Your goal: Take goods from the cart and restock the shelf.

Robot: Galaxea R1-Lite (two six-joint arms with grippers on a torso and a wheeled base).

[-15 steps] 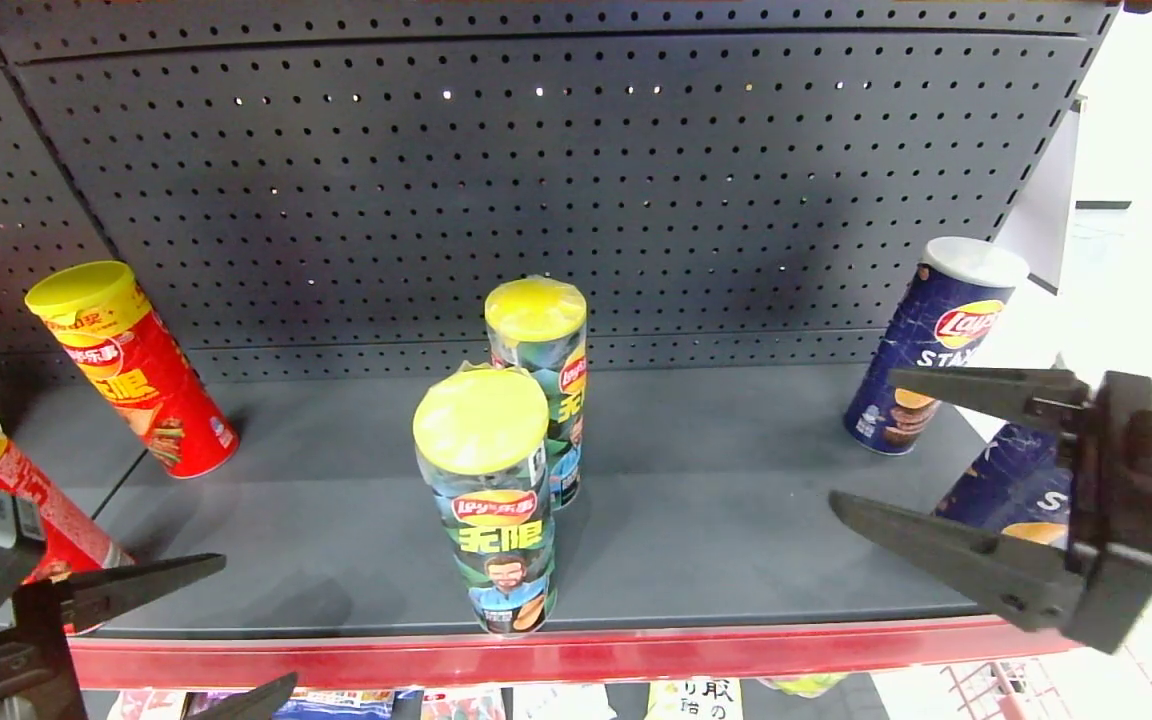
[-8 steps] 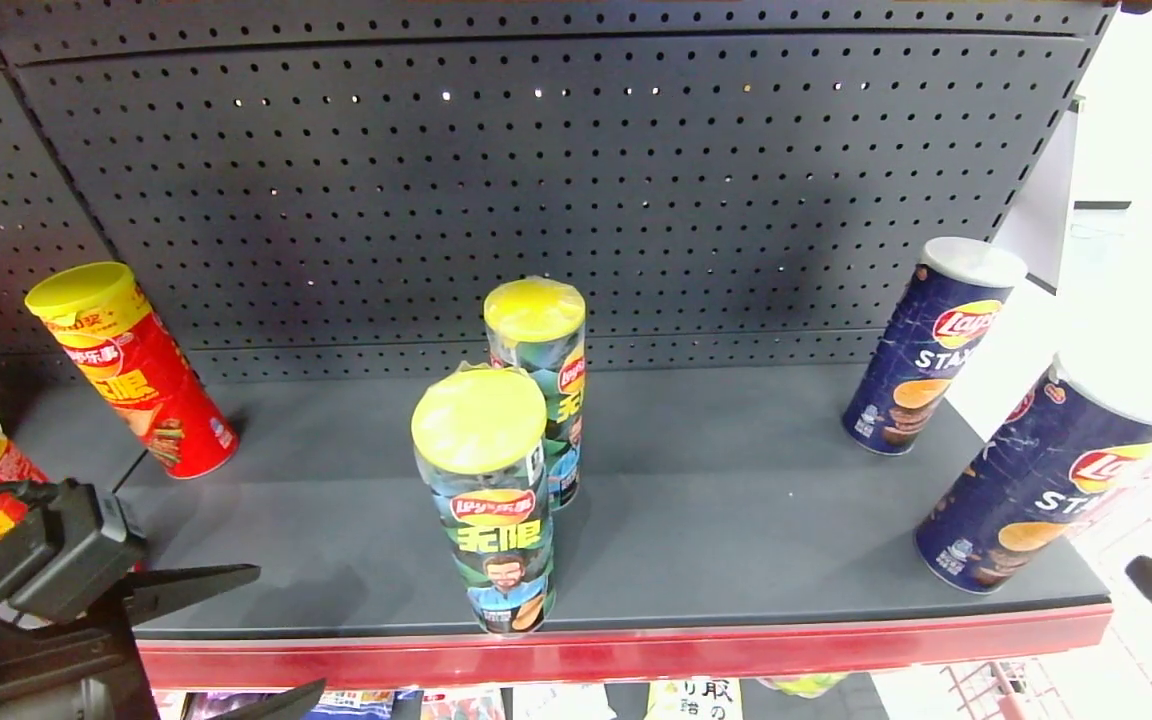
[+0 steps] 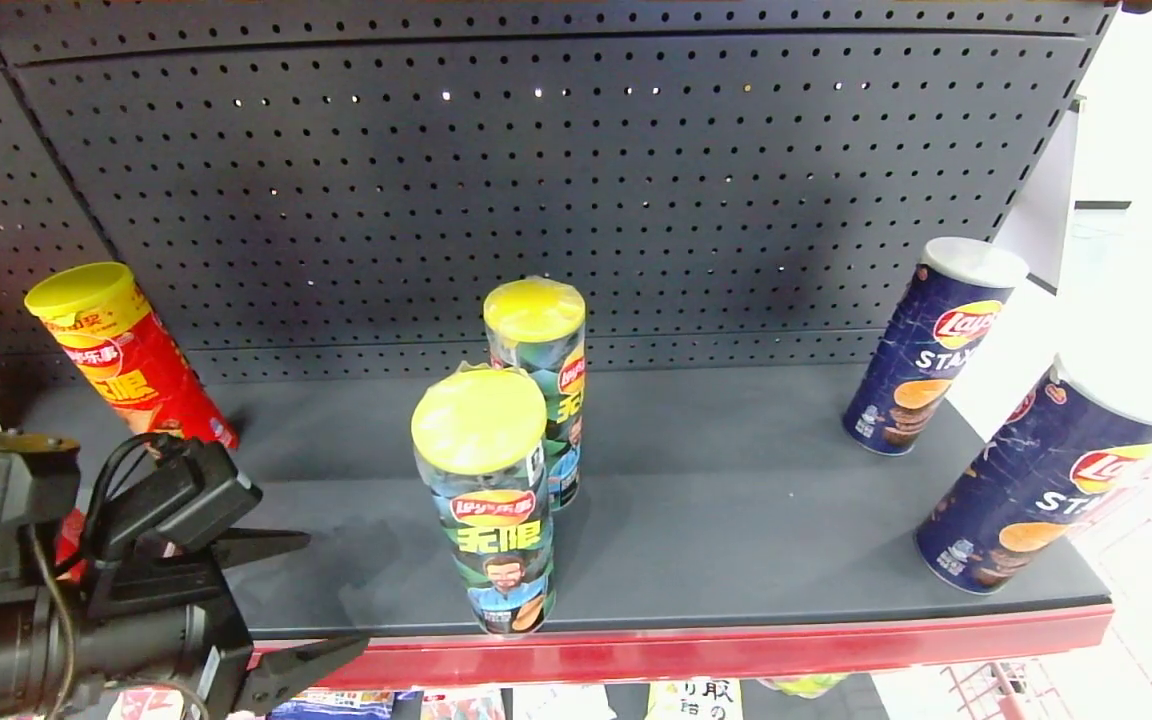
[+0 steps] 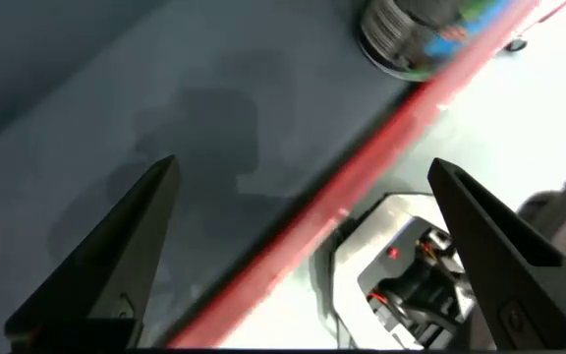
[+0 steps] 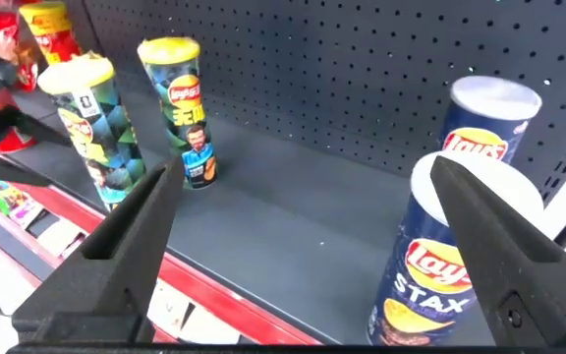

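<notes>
Right gripper (image 5: 303, 165) withdrew; blue can (image 3: 1036, 480) stands ahead.

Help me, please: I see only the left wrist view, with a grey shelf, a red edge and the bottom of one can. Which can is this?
Observer: It is the front green can, with a yellow lid, upright near the red front edge of the shelf.
Operator: Thank you. Does the right claw hold anything?
Observer: No, the right claw is open and empty, with the near blue can and the far blue can before it.
</notes>
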